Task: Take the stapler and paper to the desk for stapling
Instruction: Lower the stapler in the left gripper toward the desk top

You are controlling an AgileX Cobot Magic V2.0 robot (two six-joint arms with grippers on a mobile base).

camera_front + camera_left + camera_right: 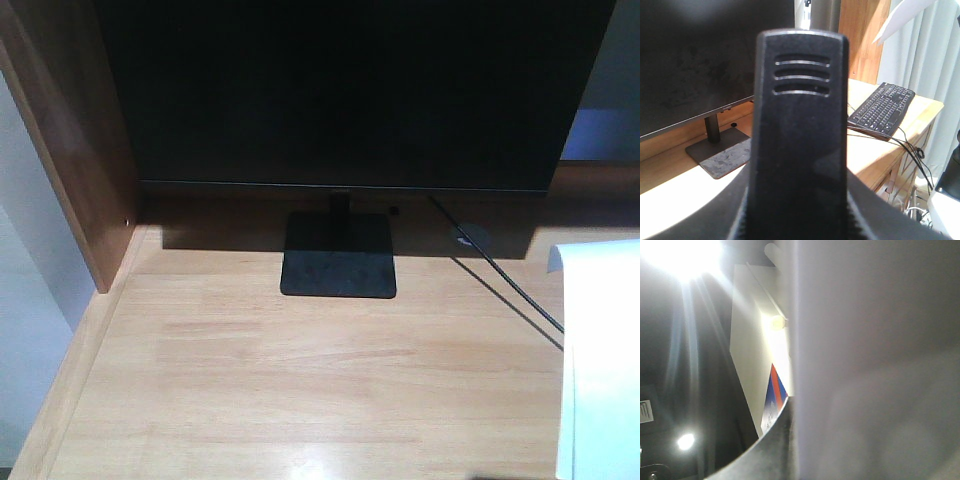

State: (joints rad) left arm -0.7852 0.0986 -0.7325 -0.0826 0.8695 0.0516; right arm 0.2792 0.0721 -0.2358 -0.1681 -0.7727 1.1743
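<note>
Left wrist-mounted view has the stapler (pixel 799 140) right up the middle. The black body stands upright right against the lens, with three ribbed slots near its top end. It's out in front of the monitor (pixel 700 65) and covers the screen's keyboard-side edge. The left gripper (pixel 799 225) looks clamped on it: dark fingers (pixel 735 227) sit flush against both sides of the lower body, so a narrow grip with the stapler in hand. Past the monitor on that side, a black keyboard (pixel 882 107) lies on the desk (pixel 875 160).

From the front camera, the monitor sits at the back of the light wooden top, with its flat black stand base (pixel 338 255) directly below the screen. A thin black cable (pixel 500 285) runs out from under the screen's right part. The raised side panel (pixel 70 130) is just left of the monitor. The paper (pixel 605 370) is in front of the monitor's right corner. It's a white sheet with its top corner curled over, cut off by the frame edge. Whether it touches the wood, I can't tell.

Right wrist view is mostly that white sheet blurred up close. I can't make out the right gripper's fingers there, so no idea how open it is or whether it has the sheet.
</note>
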